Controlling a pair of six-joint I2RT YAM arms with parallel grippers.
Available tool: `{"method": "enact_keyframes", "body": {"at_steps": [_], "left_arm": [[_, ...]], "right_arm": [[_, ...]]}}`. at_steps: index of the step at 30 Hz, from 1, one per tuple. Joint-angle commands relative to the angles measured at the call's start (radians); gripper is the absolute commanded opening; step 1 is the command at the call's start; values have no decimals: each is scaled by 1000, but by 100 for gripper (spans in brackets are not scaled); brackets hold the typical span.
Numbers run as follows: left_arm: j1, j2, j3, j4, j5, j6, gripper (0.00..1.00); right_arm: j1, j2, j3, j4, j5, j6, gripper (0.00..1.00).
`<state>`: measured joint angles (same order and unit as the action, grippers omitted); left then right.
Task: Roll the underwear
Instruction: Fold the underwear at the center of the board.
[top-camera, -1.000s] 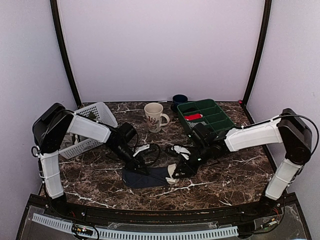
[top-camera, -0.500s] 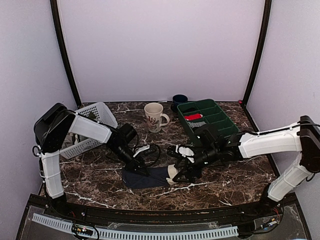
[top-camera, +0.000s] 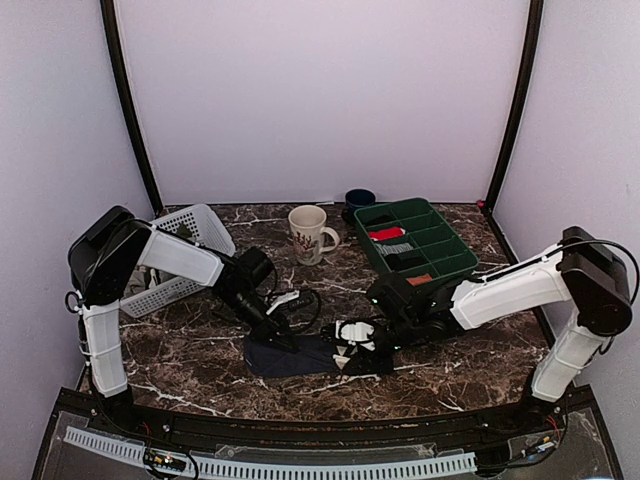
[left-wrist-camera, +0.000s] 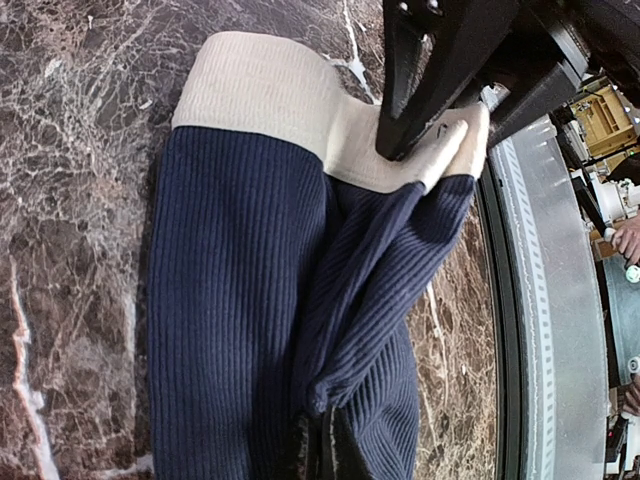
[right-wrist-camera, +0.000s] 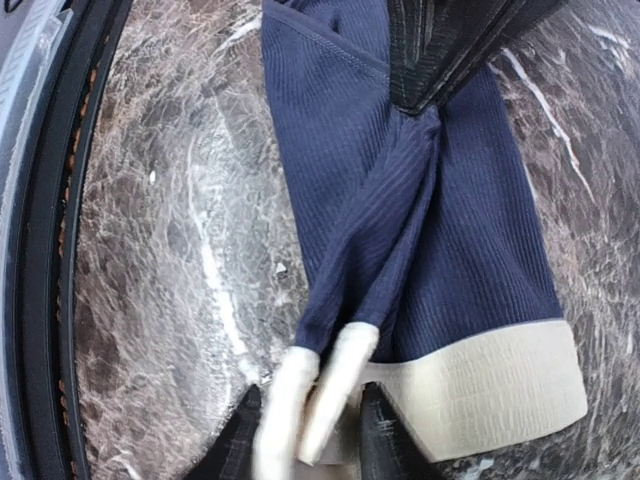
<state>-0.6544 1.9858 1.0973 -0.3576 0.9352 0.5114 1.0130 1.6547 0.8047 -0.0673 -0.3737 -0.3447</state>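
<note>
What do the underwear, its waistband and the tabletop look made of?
Underwear: soft navy ribbed knit, matte, probably cotton; fine ribs, limp folds. Waistband: cream elastic, seemingly; tighter flat texture. Tabletop: dark veined marble or marble-look laminate, faint sheen.

No legible text, label, brand, number or sign in any view. The mug (top-camera: 310, 234) carries a dark printed motif, too small to read. The waistband (left-wrist-camera: 265, 95) of the underwear (left-wrist-camera: 230, 300) shows plain weave only.
</note>
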Motion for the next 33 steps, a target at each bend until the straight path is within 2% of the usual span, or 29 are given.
{"method": "enact_keyframes", "body": {"at_steps": [1, 4, 11, 23, 33], "left_arm": [[4, 7, 14, -31, 13, 9, 0], [4, 5, 10, -29, 12, 12, 0], [6, 5, 5, -22, 13, 13, 0], [18, 2, 14, -17, 21, -3, 0], [30, -116, 29, -70, 46, -24, 0]], "right_arm": [[7, 10, 36, 26, 36, -28, 17], [7, -10, 65, -15, 36, -18, 0], [-22, -47, 128, -127, -27, 5, 0], [-218, 208, 259, -233, -440, 200, 0], [-260, 334, 303, -339, -410, 258, 0]]}}
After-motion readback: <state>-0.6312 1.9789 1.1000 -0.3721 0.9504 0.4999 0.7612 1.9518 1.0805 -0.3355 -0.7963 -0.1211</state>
